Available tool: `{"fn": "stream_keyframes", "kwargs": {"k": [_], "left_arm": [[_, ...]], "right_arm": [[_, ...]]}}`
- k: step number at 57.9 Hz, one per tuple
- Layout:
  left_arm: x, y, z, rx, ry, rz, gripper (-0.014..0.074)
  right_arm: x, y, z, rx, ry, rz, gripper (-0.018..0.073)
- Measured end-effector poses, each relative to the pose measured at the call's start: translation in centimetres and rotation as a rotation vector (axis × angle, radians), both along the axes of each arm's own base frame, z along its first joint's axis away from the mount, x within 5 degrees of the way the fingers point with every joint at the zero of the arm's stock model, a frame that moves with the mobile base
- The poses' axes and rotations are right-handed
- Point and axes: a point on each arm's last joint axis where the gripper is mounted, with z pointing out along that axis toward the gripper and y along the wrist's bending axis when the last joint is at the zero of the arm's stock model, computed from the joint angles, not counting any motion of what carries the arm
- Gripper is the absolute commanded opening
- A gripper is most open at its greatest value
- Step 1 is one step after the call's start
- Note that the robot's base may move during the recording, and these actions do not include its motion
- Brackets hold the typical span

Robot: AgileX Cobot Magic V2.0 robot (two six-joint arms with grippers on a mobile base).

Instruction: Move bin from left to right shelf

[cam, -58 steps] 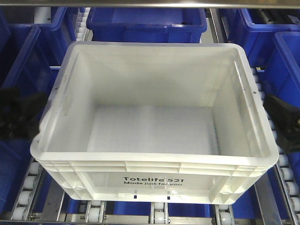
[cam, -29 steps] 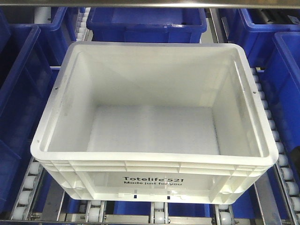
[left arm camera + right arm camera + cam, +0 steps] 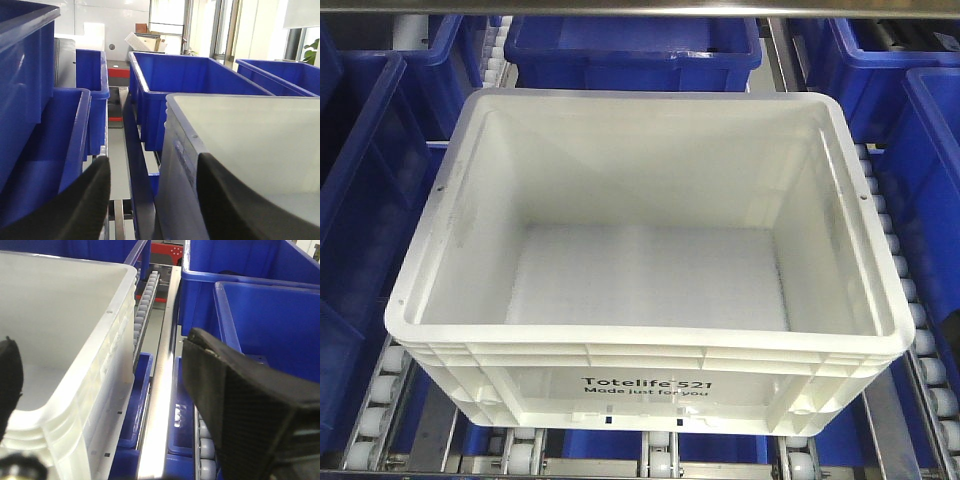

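Observation:
The white bin, marked "Totelife S21", is empty and sits on the roller shelf at the centre of the front view. Only a bit of my right gripper shows in the front view, at the right edge. In the left wrist view my left gripper is open, its black fingers short of the bin and not touching it. In the right wrist view my right gripper is open. Both fingers are outside the bin.
Blue bins stand behind and on both sides of the white bin. Grey rollers and metal rails run alongside. A blue bin lies close on the left and another close on the right.
Two seconds ago both grippers showed as dark blurred shapes beside the bin's left and right walls in the front view. The left one has since left that view, and only a bit of the right one still shows at the right edge. The bin has not moved.

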Motion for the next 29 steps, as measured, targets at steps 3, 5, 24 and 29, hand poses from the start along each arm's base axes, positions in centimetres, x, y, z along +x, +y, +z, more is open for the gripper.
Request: {"fn": "stream_keyframes", "kwargs": {"k": [3,5,24,29], "left_arm": [[0.0,0.0,0.0,0.0,0.0,0.0,0.0369],[0.0,-0.01,-0.01,0.0,0.001,-0.001,0.0367],[-0.08,-0.47,-0.51,0.014,0.054,-0.053,0.0076],[-0.08,-0.47,-0.51,0.014,0.054,-0.053,-0.0009]], "right_arm": [[0.0,0.0,0.0,0.0,0.0,0.0,0.0582],[0.0,0.0,0.01,0.0,-0.001,0.0,0.0582],[0.0,0.0,0.02,0.0,-0.002,0.0,0.0424],[0.0,0.0,0.02,0.0,-0.002,0.0,0.0211]]}}
